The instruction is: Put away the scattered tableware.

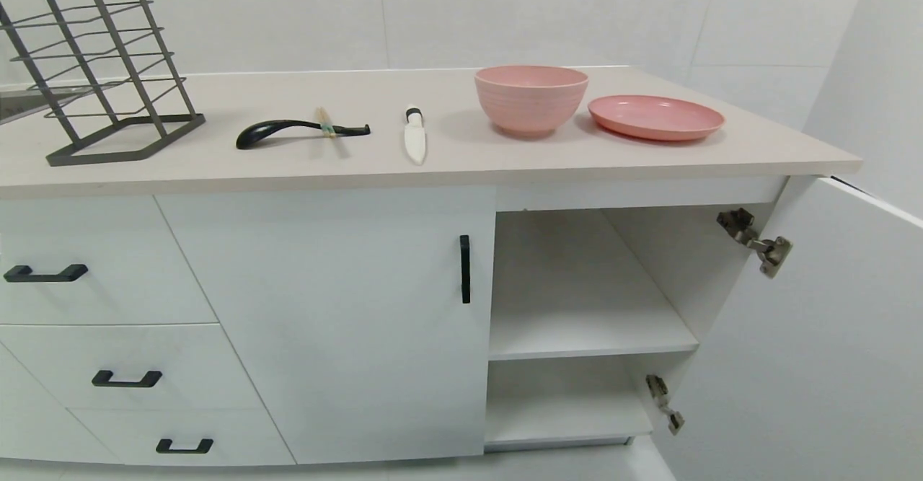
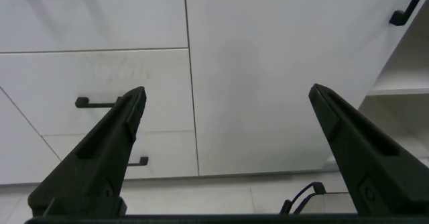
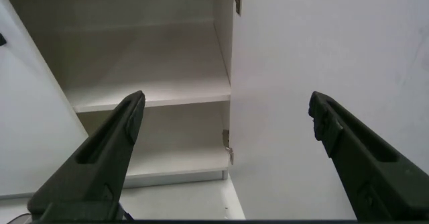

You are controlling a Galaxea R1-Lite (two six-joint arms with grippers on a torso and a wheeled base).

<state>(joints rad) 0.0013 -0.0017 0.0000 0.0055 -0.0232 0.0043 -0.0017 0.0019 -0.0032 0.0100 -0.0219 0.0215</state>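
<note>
On the bench [image 1: 216,95] a pink bowl [image 1: 531,99] sits just beside a pink plate [image 1: 655,117]. To their left lie a white knife [image 1: 414,135] and chopsticks [image 1: 328,128] crossing a black ladle [image 1: 288,131], near a wire rack [image 1: 94,63]. Both pincers gape, holding nothing: the left pincer [image 2: 226,93] faces the drawers [image 2: 67,70], the right pincer [image 3: 226,98] the open cupboard's shelf [image 3: 154,70].

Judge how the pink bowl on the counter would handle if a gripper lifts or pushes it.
The pink bowl looks like matte plastic, so probably light and not fragile. Its narrow foot under a wide rim suggests it may tip if pushed high. On the smooth countertop it would likely slide easily.
</note>
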